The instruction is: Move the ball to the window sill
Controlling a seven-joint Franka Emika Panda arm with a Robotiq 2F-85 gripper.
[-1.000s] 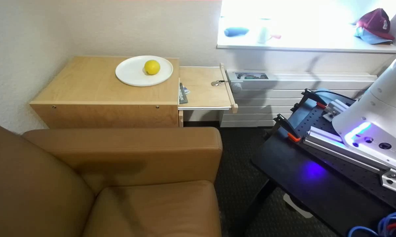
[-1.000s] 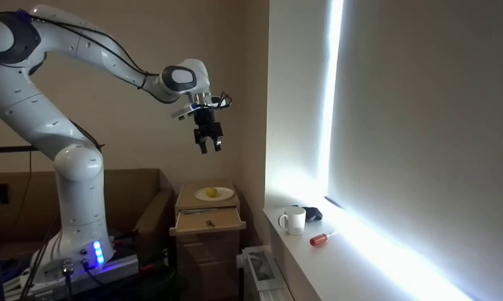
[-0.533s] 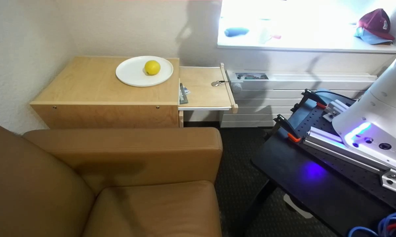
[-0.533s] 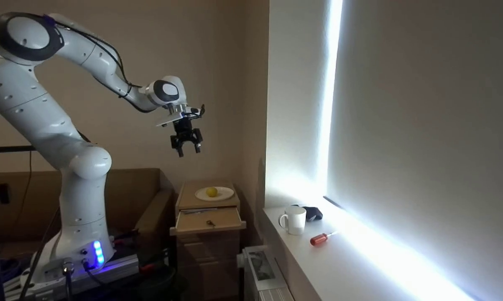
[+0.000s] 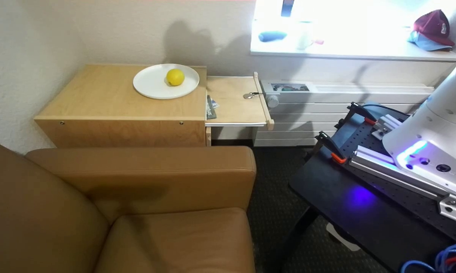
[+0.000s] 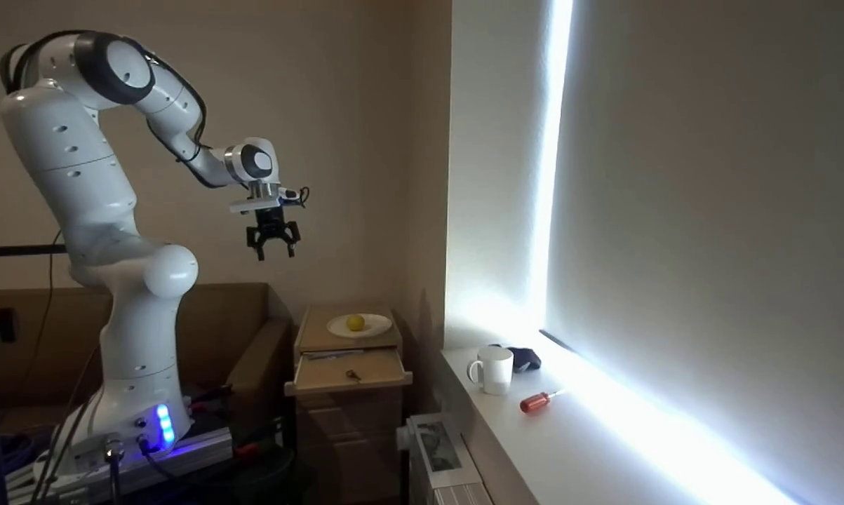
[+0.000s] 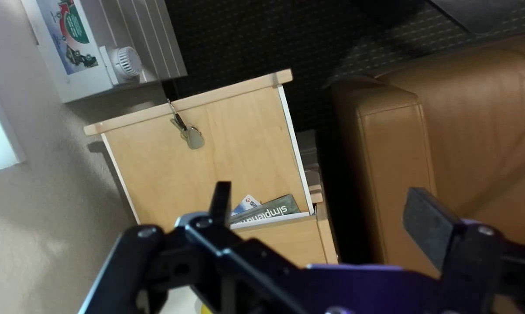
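Room corner, dark carpet (image 5: 269, 178), tan leather sofa (image 5: 174, 235) nearest. Beside it, black stand (image 5: 334, 201) with white robot base (image 5: 436, 151), blue light strip (image 5: 411, 151) lit. Arm (image 6: 99, 203) is bent forward, jaws pointing down in mid-air, spread wide. Wrist view: pulled-out drawer (image 5: 231, 110) shows past them.

Next back, on that drawer: keys (image 7: 192, 136) at the front rail; dark lettered card (image 7: 271, 210) and white card (image 7: 246, 204) at the inner end, lettering partly cut off.

Light wood counter (image 5: 99, 94) carries round white plate (image 5: 152, 85). Yellow ball (image 5: 175, 77) sits on the plate, off centre toward the drawer, well apart from the jaws. Wrist view only gets a sliver of it at the bottom edge.

White radiator (image 5: 364, 98) is just beside the drawer, under the window sill (image 6: 548, 449). Sill is washed out in an exterior view. On it: upright white mug (image 6: 497, 369); dark item (image 6: 527, 359) partly hidden by the mug, can't tell what; red-handled screwdriver (image 6: 535, 402) lying near. Sill's end: maroon cap (image 5: 429, 25) on light-blue cap (image 5: 427, 41).
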